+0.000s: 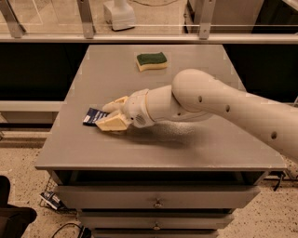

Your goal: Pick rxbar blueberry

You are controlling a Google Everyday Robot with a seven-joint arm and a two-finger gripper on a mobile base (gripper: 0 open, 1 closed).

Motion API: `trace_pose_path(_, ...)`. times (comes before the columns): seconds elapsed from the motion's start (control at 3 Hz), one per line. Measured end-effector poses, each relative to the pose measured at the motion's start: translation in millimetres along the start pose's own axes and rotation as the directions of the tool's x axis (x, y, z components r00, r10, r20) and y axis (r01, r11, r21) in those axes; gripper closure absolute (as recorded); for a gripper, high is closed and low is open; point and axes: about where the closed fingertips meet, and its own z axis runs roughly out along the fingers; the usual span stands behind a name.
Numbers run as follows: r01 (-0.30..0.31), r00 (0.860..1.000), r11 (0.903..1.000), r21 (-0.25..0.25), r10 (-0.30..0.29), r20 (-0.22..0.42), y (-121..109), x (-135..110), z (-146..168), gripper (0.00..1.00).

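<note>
Worktop [186,148] lies under the white arm [223,100]. Its gripper [102,117] sits near the left edge, closing on the right end of the flat-lying rxbar blueberry [92,115]. The bar is likely light, thin and slippery, so pinch across its narrow width.

Honestly, we only got to see the left end of the rxbar blueberry [93,115]. The rest was hidden between the closing fingers [113,124] of the gripper [106,117], which sat low over the front-left part of the table [186,148]. The white print was too small to read, and we couldn't tell whether the fingers touched the wrapper. Back from the fingers, the arm [242,111] ran off the right edge. Well beyond the fingertips, a white thing [119,13] was cut off by the top edge.
</note>
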Motion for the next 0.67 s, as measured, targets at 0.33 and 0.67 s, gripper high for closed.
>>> trace_pose_path(0.33, 0.002, 1.000, 1.0000, -0.002, -0.002, 0.001, 1.0, -1.0, 0.9, 1.00)
trace_pose_path(0.67, 0.007, 1.000, 0.9999, -0.008, -0.007, 0.012, 0.4, -3.6, 1.4, 1.00)
